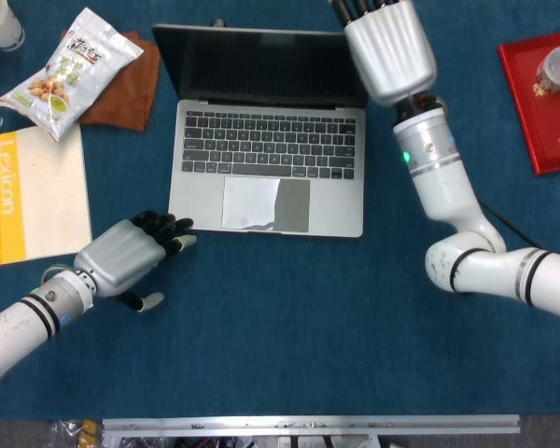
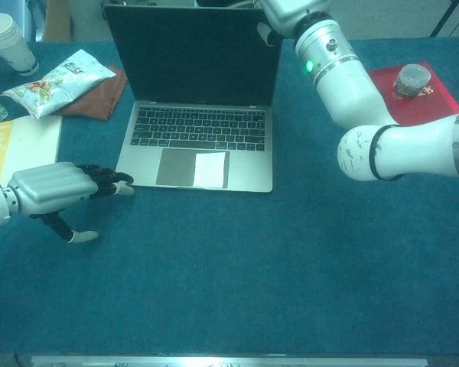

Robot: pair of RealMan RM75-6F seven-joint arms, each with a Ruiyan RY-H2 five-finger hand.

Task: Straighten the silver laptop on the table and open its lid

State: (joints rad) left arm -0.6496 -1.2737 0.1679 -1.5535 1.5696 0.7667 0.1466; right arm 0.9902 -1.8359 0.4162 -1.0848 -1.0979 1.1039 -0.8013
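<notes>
While your right hand [image 1: 390, 51] sits at the raised lid's right top corner, fingers cropped so grip unclear, the silver laptop [image 1: 267, 177] lies squarely below-left; your left hand [image 1: 123, 259], fingers curled loosely, touches its near-left corner.
</notes>
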